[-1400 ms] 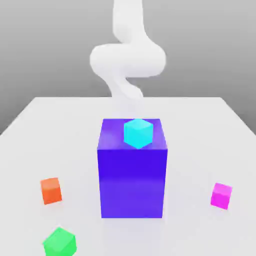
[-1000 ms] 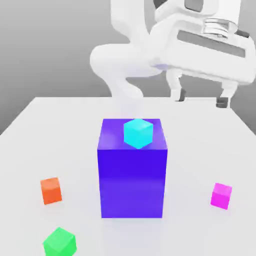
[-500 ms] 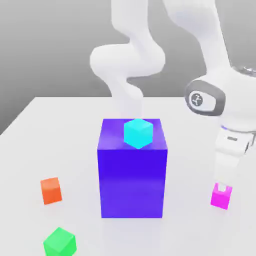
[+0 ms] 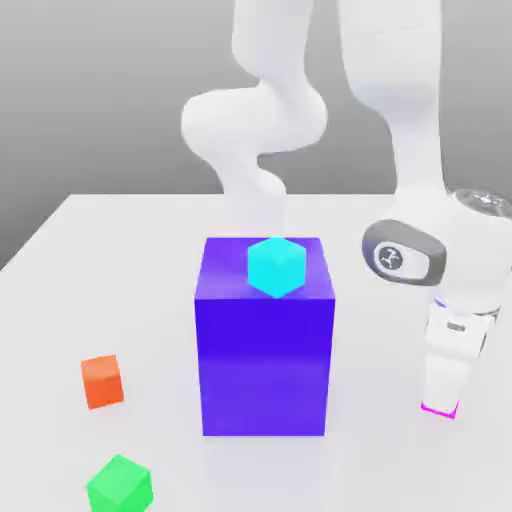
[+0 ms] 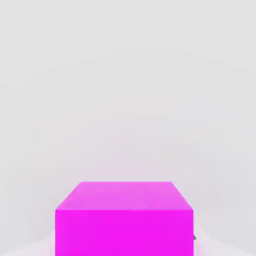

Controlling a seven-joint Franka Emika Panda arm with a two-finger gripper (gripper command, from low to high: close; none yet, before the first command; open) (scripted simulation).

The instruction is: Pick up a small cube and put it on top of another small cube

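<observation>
Counting in the exterior view: four small plain cubes, one big blue-purple block (image 4: 264, 365), one white desk (image 4: 130, 250). Clamped at lower right — with the pincer (image 4: 443, 390) closed on the small magenta cube (image 5: 124, 232). Near the centre, set atop the block close to its front edge, a cyan cube (image 4: 277, 267). At lower left, an orange cube (image 4: 102, 382), and a green cube (image 4: 120, 486) cut by the frame's bottom edge. Bare desk between block and pincer.

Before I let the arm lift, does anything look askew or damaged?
Nothing looks damaged or tipped over. One mild oddity: the cyan cube sits turned against the edges of the blue block under it, off toward the exterior view's right. The magenta cube, at the fingers, looks intact.
</observation>
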